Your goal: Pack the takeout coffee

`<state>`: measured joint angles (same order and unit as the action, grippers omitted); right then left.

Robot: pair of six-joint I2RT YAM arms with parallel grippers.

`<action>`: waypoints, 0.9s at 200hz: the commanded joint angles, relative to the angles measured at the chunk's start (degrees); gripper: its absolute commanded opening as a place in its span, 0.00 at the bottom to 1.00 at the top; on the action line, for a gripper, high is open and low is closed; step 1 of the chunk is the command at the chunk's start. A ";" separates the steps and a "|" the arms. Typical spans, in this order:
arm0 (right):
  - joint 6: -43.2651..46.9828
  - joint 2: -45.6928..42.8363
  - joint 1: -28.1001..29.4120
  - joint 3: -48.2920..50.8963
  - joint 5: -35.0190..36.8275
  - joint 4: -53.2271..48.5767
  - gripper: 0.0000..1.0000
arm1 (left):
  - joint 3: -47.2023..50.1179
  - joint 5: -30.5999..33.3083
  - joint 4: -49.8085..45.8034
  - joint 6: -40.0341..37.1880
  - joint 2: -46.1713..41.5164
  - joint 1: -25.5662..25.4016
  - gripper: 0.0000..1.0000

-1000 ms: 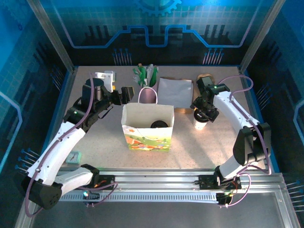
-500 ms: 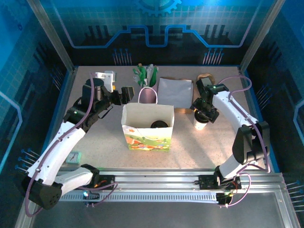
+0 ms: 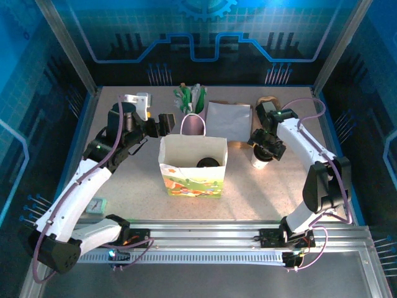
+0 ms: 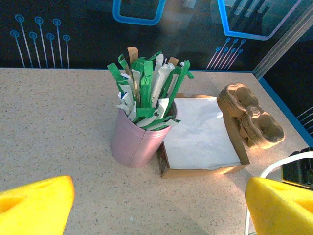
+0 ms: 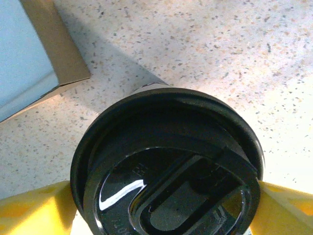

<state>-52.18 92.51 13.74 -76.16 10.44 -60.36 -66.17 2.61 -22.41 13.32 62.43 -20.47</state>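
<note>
Top, right tool (image 3: 265, 151): hardly moved, still straight above the takeout coffee (image 3: 259, 164) standing on the tabletop (image 3: 124, 186).
Top, left tool (image 3: 164, 122): unmoved.
Left wrist, left tool (image 4: 159, 205): spread wide, empty (pink cup (image 4: 134, 144) ahead).
Right wrist, right tool (image 5: 166, 215): spread apart, straddling the black lid (image 5: 166, 166); probably ready to clamp.

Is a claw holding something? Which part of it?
The right claw straddles the rim of the black lid on the coffee cup, but whether it squeezes cannot be told. The left claw is open and holds nothing.
</note>
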 commanded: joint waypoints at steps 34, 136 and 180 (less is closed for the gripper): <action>4.44 2.75 -0.72 -3.07 -3.59 0.22 0.87 | -2.03 0.67 -0.63 -1.28 0.78 0.25 0.91; 13.05 7.06 0.41 -6.01 -2.19 -0.96 0.82 | -2.23 0.62 -0.91 -1.37 1.29 0.25 0.92; 17.55 7.58 0.85 -6.03 -1.80 -0.30 0.78 | -2.25 0.72 -1.00 -1.41 1.34 0.25 0.92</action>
<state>-38.52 97.54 13.87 -81.97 8.99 -62.04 -66.28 2.79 -22.85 13.28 63.51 -20.47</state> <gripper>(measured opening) 0.777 0.918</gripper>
